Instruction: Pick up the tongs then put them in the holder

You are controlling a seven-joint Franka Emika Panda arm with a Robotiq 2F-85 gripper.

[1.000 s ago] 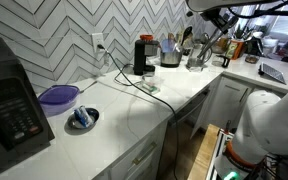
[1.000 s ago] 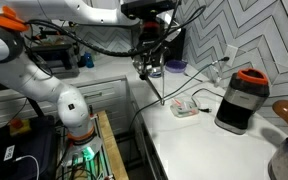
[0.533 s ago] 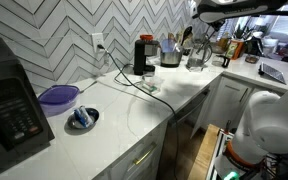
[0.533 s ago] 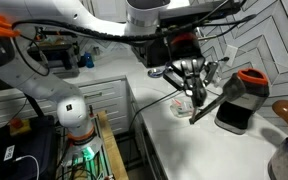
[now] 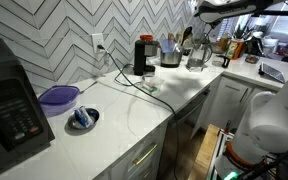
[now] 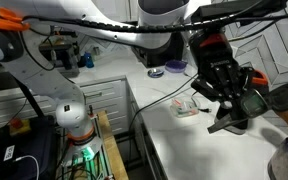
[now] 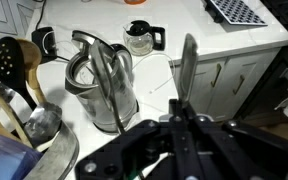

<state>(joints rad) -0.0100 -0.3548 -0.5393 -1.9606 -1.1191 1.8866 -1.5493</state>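
My gripper (image 7: 181,112) is shut on the tongs (image 7: 185,68). They show as two slim grey arms sticking out past the fingers in the wrist view. In an exterior view the gripper (image 6: 226,95) hangs above the counter in front of the black appliance (image 6: 254,100), and the tongs (image 6: 227,124) slant down from it. The holder (image 7: 56,152) is a shiny steel pot at the lower left of the wrist view. It holds a black slotted spoon (image 7: 8,58) and wooden utensils. The holder (image 5: 170,56) also stands beside the black appliance (image 5: 142,55), with the gripper (image 5: 209,30) high to its right.
A glass kettle (image 7: 104,88) stands between the tongs and the holder and shows in an exterior view too (image 5: 196,55). A small glass carafe (image 7: 139,37) stands behind it. A purple bowl (image 5: 58,96), a microwave (image 5: 9,105) and a black cable (image 5: 124,78) are farther along the counter.
The gripper has carried the tongs along the counter, away from the purple bowl's end. It has come in front of the black appliance, closer to the holder.
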